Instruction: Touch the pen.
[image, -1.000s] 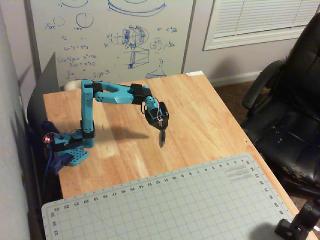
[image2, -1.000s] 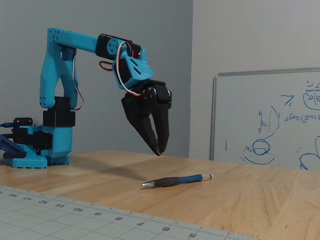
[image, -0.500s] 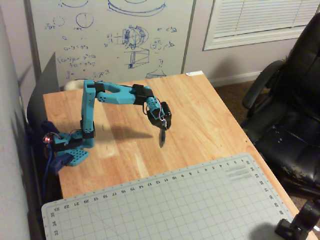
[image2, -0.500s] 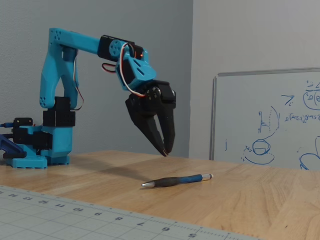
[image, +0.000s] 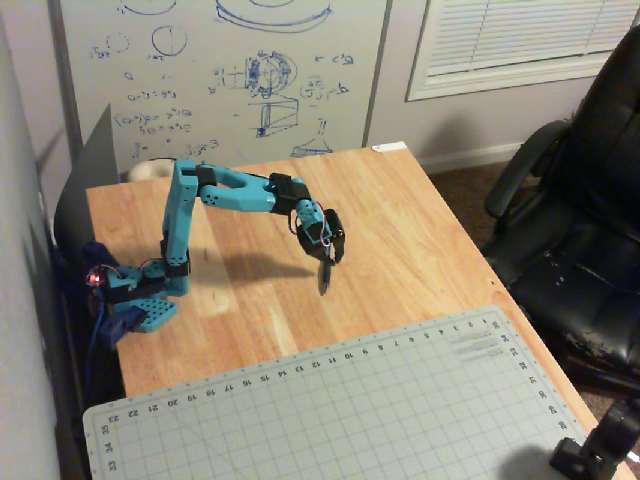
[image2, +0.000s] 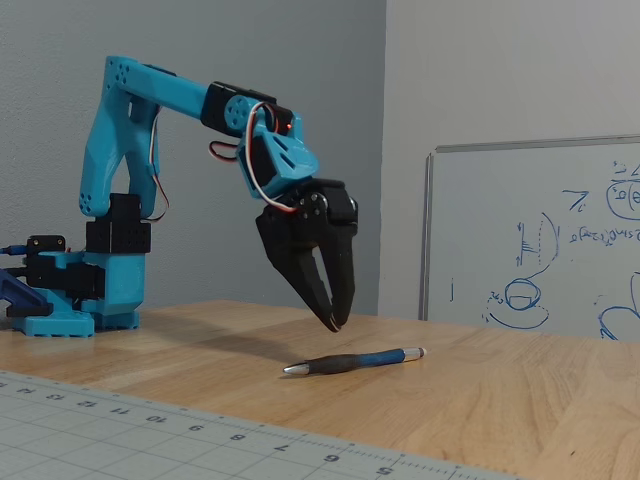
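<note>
The pen (image2: 352, 361) lies flat on the wooden table (image2: 520, 400); it is dark with a blue band and a silvery tip pointing left. My gripper (image2: 335, 324) points down with its black fingers (image2: 300, 270) tapering to tips that meet. The tips hang a little above the pen's left half, with a small gap showing. In the high fixed view the gripper (image: 325, 272) hangs over the table's middle. There a slim dark shape under it cannot be told apart from the fingers, so the pen is not clear.
The blue arm's base (image: 140, 290) is clamped at the table's left edge (image: 100, 260). A grey cutting mat (image: 330, 410) covers the front. A whiteboard (image: 220, 70) stands behind the table and a black office chair (image: 580, 220) to its right. A black mount (image: 595, 450) is at the front right corner.
</note>
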